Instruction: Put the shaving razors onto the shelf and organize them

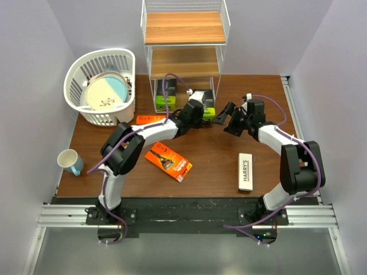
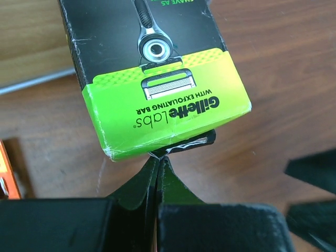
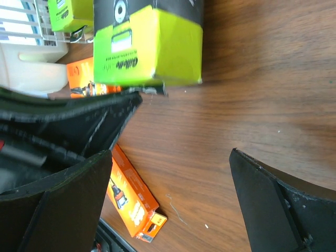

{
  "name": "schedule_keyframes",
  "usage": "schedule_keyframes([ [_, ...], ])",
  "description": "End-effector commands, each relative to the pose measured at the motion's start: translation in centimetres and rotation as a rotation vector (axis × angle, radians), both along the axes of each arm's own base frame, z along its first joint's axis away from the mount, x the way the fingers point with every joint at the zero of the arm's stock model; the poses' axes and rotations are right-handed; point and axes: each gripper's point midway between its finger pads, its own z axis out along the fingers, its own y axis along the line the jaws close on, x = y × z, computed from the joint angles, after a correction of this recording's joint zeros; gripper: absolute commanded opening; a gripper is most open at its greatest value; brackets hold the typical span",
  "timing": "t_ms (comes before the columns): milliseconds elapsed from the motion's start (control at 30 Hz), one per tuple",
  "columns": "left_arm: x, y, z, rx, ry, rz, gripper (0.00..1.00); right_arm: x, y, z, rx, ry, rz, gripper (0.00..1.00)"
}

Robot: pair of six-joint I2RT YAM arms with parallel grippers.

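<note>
Left hand (image 2: 159, 159) clenched on black-and-lime razor pack (image 2: 157, 79) (by its tab); right hand (image 3: 186, 126) released, just beside.

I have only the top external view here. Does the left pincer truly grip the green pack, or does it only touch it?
Observer: It grips. The left pincer is shut on a thin black tab at the lime end of the pack.
Operator: And the other one, does it hold something?
Observer: No. The right pincer is open, with only bare table in its gap.
</note>
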Motion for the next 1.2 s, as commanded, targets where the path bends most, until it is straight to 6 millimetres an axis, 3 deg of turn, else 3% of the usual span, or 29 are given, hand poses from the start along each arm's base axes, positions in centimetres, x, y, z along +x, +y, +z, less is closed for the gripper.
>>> schedule_keyframes([
  [0,3.9,-0.8,3.3,-0.046,-0.134,0.04,0.0,0.7,-0.8,0.3,-0.019,-0.033,-0.014,0.99],
  [333,7.3,-3.4,3.5,-0.101,-0.216,-0.009,0.0,1.6,-2.2,-0.2,-0.032,-0.028,-0.04,0.99],
  [467,8.6,-3.1,4.0,-0.076,-0.263,0.025,0.0,1.7,-2.4,-0.3,-0.027,-0.027,-0.051,0.99],
  [633,9.9,-0.9,4.7,0.009,-0.321,0.111,0.0,1.8,-2.4,-0.5,-0.025,-0.025,-0.052,0.99],
  [800,9.9,0.7,5.4,0.099,-0.369,0.116,0.0,2.1,-2.3,-0.6,-0.018,-0.026,-0.056,0.99],
  [900,9.2,1.6,4.2,0.166,-0.388,0.062,0.0,2.2,-2.3,-0.7,-0.016,-0.025,-0.056,0.99],
  [1167,7.4,0.0,3.1,0.188,-0.453,-0.156,0.0,2.5,-2.2,-1.1,-0.013,-0.022,-0.061,0.99],
])
